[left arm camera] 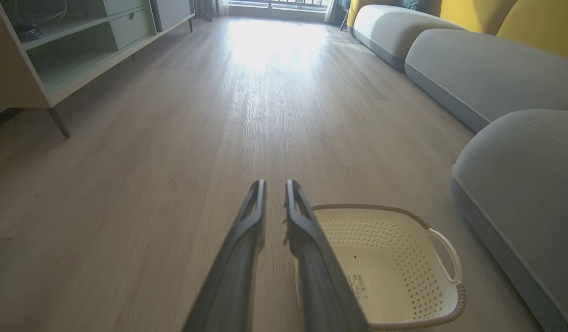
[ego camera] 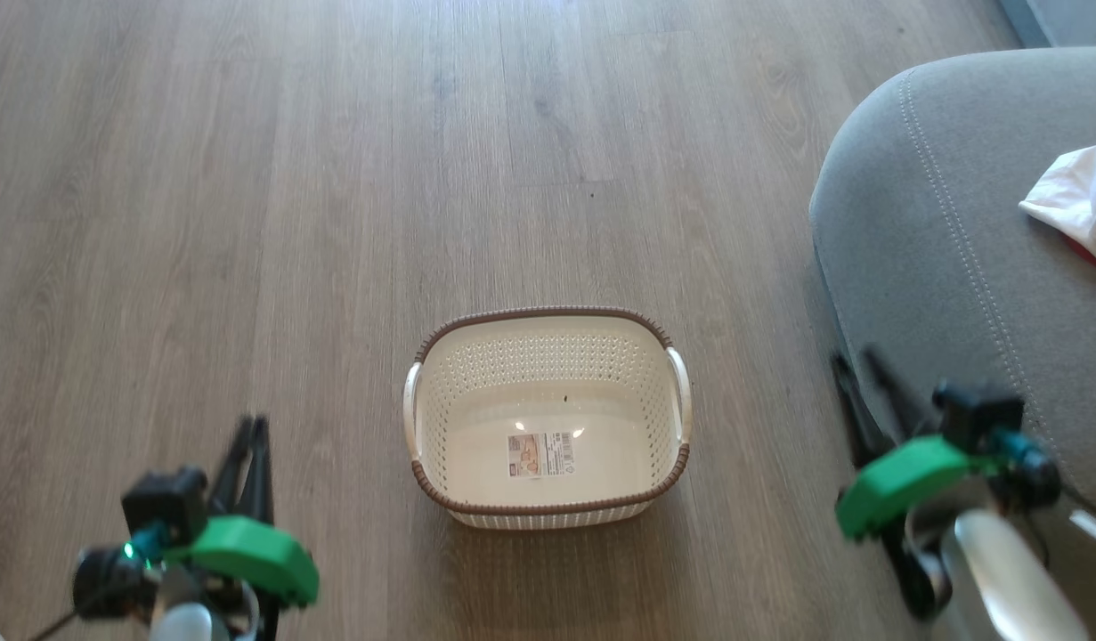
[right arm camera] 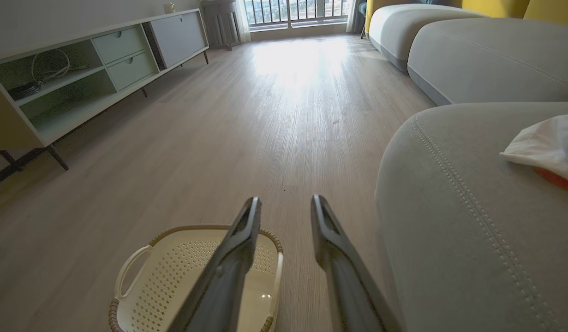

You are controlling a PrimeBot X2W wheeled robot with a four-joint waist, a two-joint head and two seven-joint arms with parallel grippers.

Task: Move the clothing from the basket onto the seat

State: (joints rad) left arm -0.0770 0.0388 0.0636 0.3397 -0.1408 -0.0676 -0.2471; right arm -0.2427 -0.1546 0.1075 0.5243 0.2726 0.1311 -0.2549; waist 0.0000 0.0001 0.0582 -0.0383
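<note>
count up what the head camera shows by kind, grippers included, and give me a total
basket: 1
seat: 1
clothing, one white and red bundle lying on the seat: 1
grippers, the left gripper and the right gripper: 2
total: 5
</note>
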